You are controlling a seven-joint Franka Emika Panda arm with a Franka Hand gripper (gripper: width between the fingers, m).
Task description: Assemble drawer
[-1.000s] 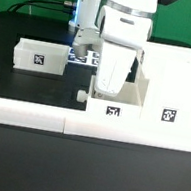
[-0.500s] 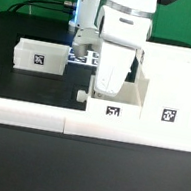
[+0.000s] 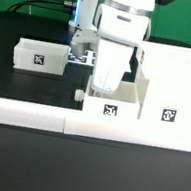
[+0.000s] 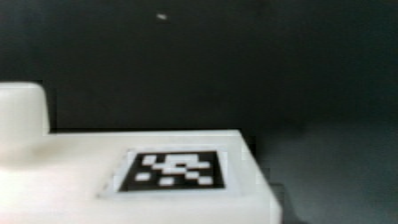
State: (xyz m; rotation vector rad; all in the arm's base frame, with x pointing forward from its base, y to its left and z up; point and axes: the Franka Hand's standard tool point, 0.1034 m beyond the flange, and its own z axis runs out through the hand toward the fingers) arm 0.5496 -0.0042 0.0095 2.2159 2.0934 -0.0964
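Peering over, I see the gripper (image 3: 103,87) reaching down into the small tray (image 3: 93,105) beside the housing (image 3: 173,79). Its jaws are hidden, so I cannot tell their state. The plastic looks light, stiff and slick; pinching a thin wall seems best.

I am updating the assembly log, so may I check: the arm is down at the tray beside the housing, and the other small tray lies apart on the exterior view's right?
Not quite: the exterior view shows the other small tray lying apart on its left, not its right. The arm is indeed down at the tray beside the housing.
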